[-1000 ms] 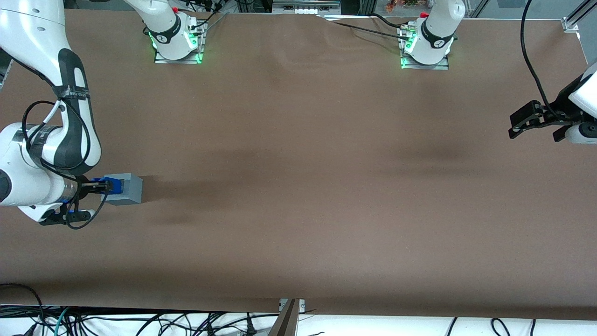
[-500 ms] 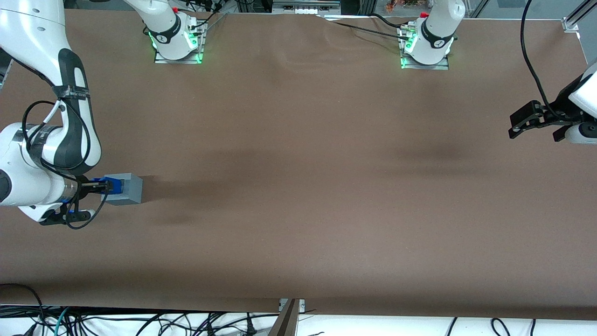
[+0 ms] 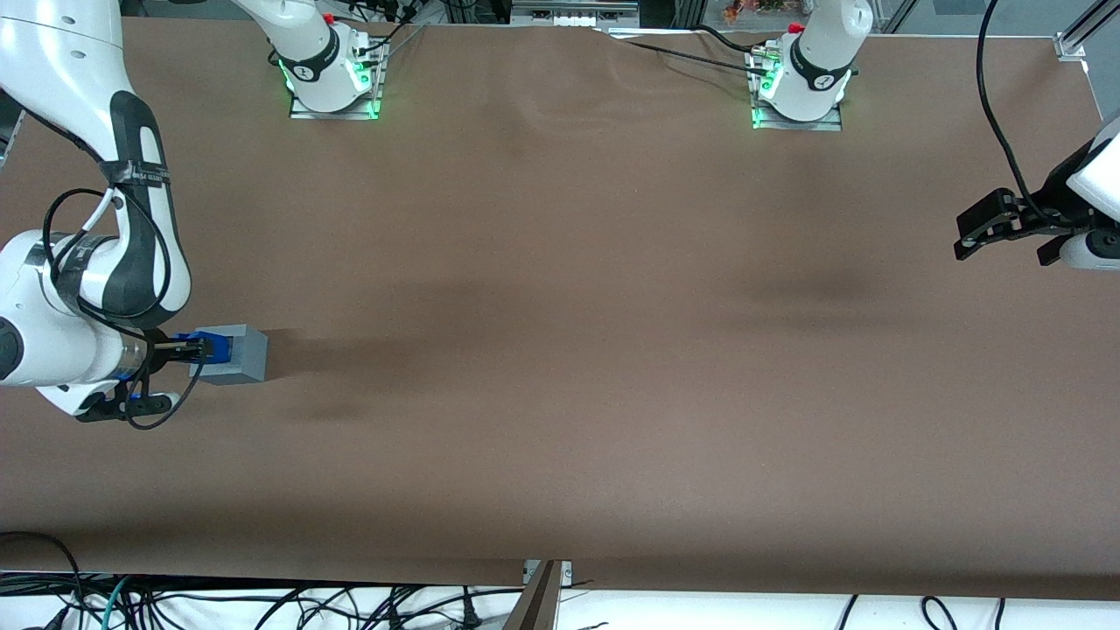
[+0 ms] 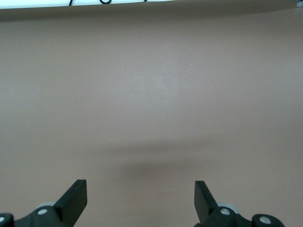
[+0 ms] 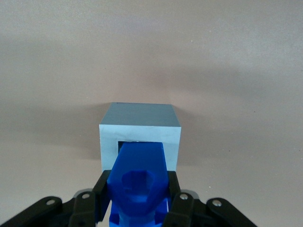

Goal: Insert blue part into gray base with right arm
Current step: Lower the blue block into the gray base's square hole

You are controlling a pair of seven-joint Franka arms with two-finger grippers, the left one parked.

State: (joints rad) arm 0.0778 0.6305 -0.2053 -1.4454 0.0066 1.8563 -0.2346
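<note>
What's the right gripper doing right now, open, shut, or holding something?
Right gripper: shut on the blue part, holding it at the gray base's recess, at the working arm's end of the table.

Even, diffuse overhead light falls on the brown table cover, with no harsh glare. Soft dark bands of shadow lie across its middle, and one long shadow stretches from the gray base toward the parked arm's end. Green indicator lights glow at both arm mounts. From the right wrist camera the gripper, clamped on the blue part, looks slightly soft up close, while the base is crisp, with a faint shadow around it. The cover looks paler and pinkish there.
</note>
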